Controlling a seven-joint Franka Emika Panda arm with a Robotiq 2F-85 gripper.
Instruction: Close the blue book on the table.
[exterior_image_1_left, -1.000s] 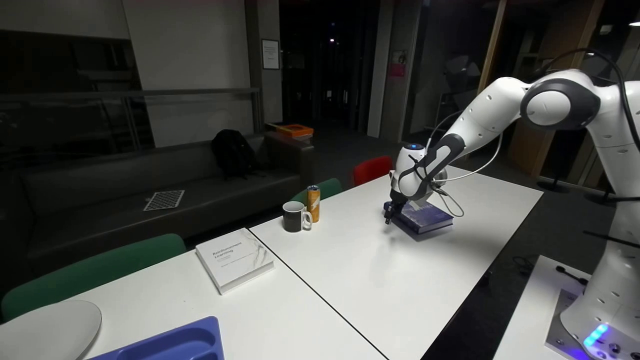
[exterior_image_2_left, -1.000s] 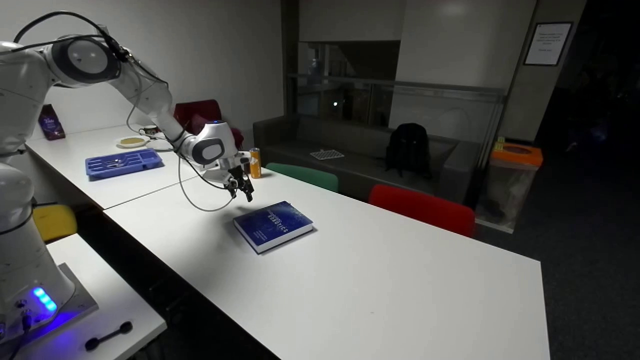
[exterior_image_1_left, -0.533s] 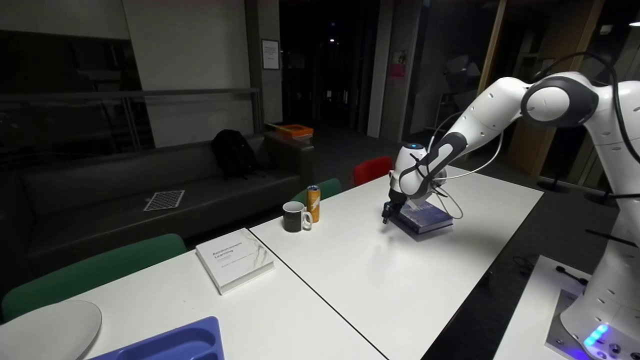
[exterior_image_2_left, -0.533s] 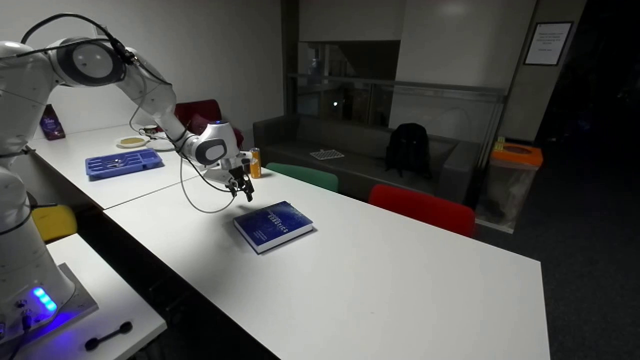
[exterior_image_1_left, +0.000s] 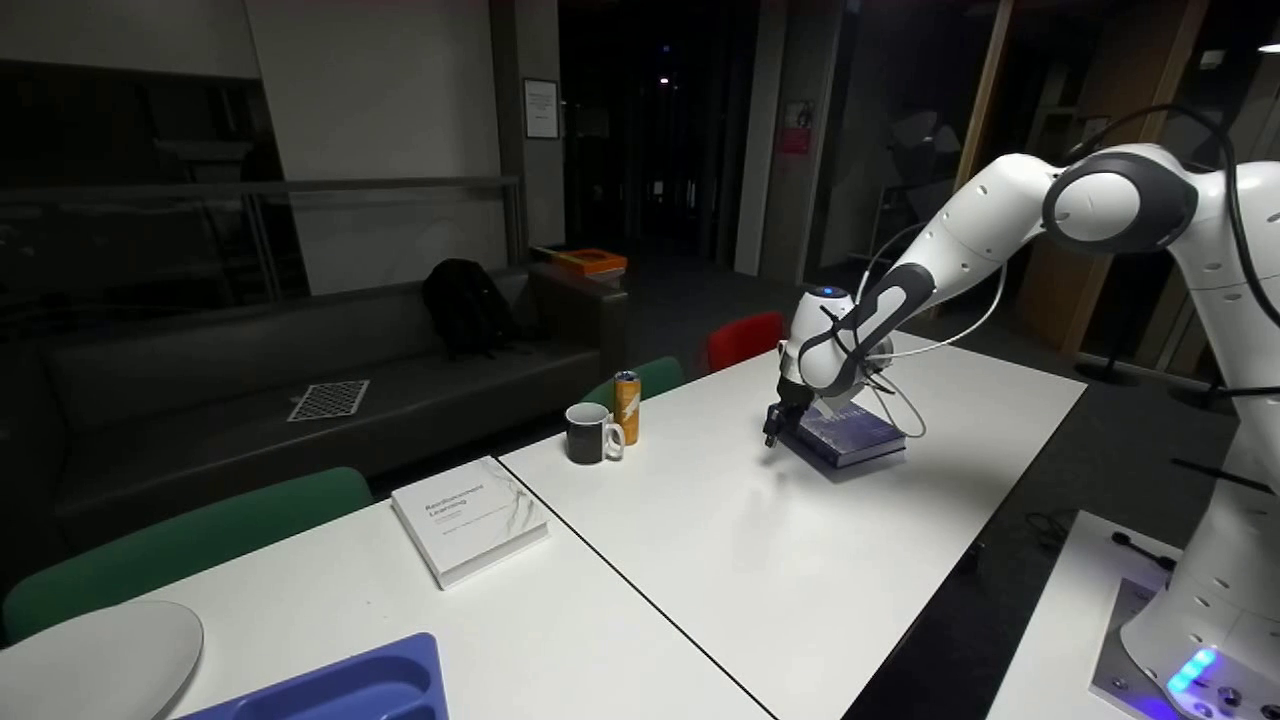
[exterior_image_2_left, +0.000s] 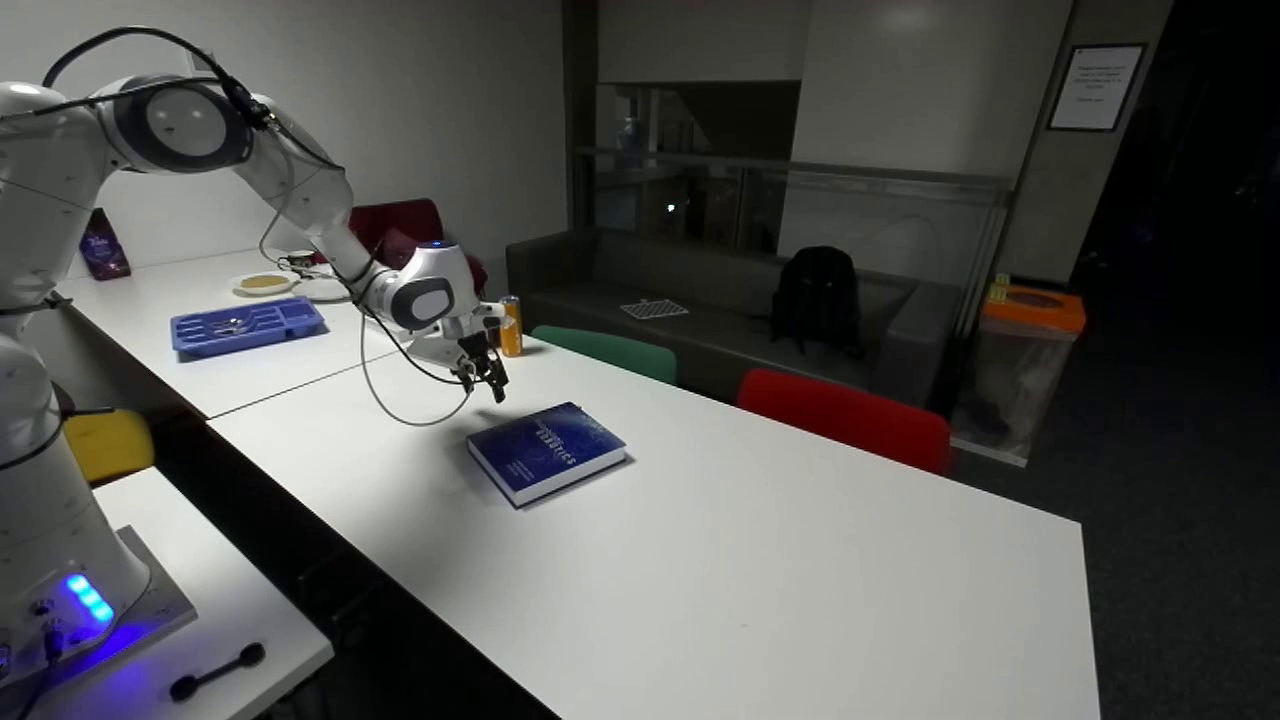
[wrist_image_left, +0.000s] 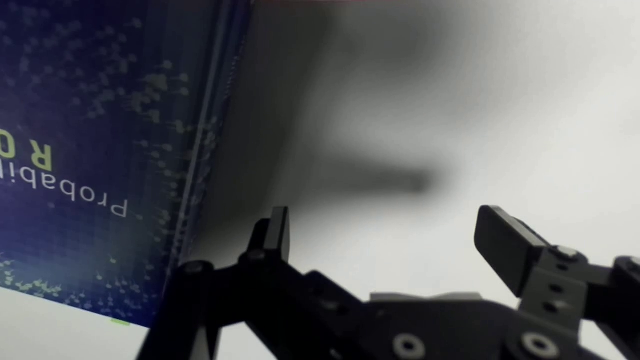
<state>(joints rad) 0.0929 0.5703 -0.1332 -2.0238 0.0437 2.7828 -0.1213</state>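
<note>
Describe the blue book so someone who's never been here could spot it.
Find the long white table, crossed by a dark seam. On the section beneath the robot's open pincer, the thick blue book lies flat and closed. Its dark, lettered cover sets it apart from the white book and compartmented blue tray across the seam.

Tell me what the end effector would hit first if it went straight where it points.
Most likely the white tabletop, beside the blue Robotics book; depth is hard to judge.
</note>
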